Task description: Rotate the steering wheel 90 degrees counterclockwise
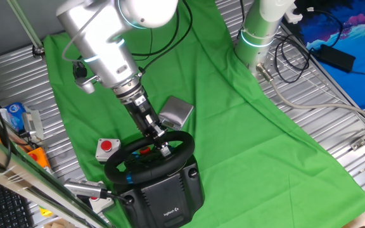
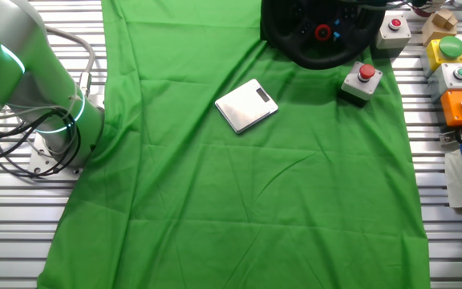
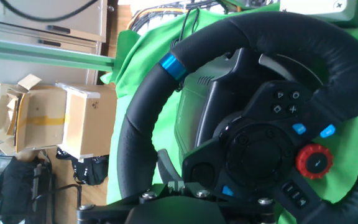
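Claw (image 1: 164, 147) down at the far arc of the wheel (image 1: 147, 158), at the rim's top edge as seen from one fixed view, fingers just inside the rim; whether closed or open, impossible to tell, since the fingertips hide against the black rim there, fall outside the other fixed view altogether, and in the hand view show only as a dark metal edge at the bottom of the frame; so: claw's state not readable.

Just beyond the claw, the rim itself; in the hand view the wheel (image 3: 247, 124) filling the frame, blue stripe (image 3: 172, 65) lying at upper left of the ring, red dial (image 3: 314, 160) and blue buttons low on the hub toward the right.

Relation that matters for the turn: claw inside the ring, between rim and hub, with the wheel's axis tilted up and back from the black base (image 1: 165, 193); a counterclockwise quarter turn therefore likely a sweep along the ring's arc around that hub, not a straight push.

Further out: grey metal box (image 1: 177, 113) just behind the arm on the green cloth (image 1: 252, 126); red push-button on its white box (image 1: 107, 148) beside the wheel's left edge; in the other fixed view the wheel (image 2: 321, 34) at the top edge of the cloth, more button boxes off to the right.
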`<state>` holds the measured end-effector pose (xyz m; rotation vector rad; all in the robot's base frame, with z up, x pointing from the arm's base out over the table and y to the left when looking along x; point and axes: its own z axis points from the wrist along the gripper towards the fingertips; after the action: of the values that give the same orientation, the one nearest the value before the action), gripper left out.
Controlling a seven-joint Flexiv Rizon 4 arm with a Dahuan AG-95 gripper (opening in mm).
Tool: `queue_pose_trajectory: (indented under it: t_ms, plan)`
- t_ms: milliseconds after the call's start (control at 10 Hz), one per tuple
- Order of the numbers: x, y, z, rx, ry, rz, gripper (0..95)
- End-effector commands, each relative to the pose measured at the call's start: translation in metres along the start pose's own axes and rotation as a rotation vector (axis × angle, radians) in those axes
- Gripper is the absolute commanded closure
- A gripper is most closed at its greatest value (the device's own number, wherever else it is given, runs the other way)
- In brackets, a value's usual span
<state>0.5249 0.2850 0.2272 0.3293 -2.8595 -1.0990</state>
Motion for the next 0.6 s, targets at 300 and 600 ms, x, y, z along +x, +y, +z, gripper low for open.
queue_pose_trajectory:
  t_ms: [300, 600]
  plan:
    - [0.0079, 0.0010, 0.0005, 0.003, 0.004, -0.007, 95.0]
    - [0.0114, -0.0005, 0.0037, 0.004, -0.004, -0.018, 95.0]
